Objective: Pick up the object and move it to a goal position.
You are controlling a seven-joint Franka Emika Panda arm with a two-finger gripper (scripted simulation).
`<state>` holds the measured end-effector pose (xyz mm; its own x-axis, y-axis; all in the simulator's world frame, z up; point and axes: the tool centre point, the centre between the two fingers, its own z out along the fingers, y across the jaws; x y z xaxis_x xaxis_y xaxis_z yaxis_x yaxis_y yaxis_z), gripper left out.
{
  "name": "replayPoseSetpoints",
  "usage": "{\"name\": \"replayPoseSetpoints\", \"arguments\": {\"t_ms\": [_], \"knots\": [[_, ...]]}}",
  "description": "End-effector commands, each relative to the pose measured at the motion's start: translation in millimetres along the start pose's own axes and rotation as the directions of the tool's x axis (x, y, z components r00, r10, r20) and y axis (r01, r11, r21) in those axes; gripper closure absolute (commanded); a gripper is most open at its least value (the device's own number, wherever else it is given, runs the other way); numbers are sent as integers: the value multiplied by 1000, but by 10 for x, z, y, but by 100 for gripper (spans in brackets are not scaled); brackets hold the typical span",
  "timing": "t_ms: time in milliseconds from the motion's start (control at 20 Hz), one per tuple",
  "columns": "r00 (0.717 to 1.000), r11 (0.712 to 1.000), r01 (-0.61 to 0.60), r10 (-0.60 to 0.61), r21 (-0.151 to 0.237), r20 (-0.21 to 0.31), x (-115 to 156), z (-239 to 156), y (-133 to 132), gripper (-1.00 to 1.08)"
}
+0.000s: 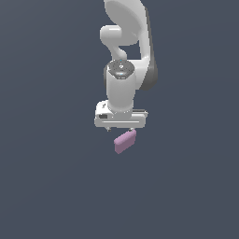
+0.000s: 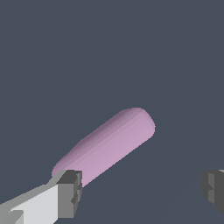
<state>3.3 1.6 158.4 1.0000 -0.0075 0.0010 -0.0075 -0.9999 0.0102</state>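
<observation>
Fingers on the white robot gripper are spread wide apart and hold nothing. In the wrist view, one grey pad sits low at the left of the frame and the other shows only at the lower right edge. A big gap lies between them.

The small pale pink-lilac block with rounded edges lies on the dark grey counter. In the exterior view it sits near the middle of the frame, just below the gripper and a bit to the right of its middle. It lies slanted, with one end higher in the frame than the other.

In the wrist view the block runs from the left pad up toward the middle of the frame. Its near end looks very close to that left pad, maybe touching, but that cannot be told for sure. The right pad is well apart from it. So the block is not sitting in the middle of the gap.

What could go wrong? If the fingers close now, the left pad would likely reach the block first and push it, so it could spin or slide away. Because the block lies slanted across the gap, the pads might pinch only a corner, and it could slip out when lifted. If the gripper goes down as it is, the left pad might also land on top of the block.
</observation>
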Motion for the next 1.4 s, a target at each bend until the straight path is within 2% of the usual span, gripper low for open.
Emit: {"name": "replayPoseSetpoints", "arguments": {"t_ms": [0, 550, 950, 1350], "knots": [[1000, 1000, 0, 0, 0, 0, 0, 0, 0, -92], [1000, 1000, -13, 13, -26, 1, -3, 33, 304, -92], [1000, 999, -29, 29, -25, 1, -1, 34, 285, -92], [993, 993, -116, 116, -21, -1, 7, 43, 230, -92]]}}
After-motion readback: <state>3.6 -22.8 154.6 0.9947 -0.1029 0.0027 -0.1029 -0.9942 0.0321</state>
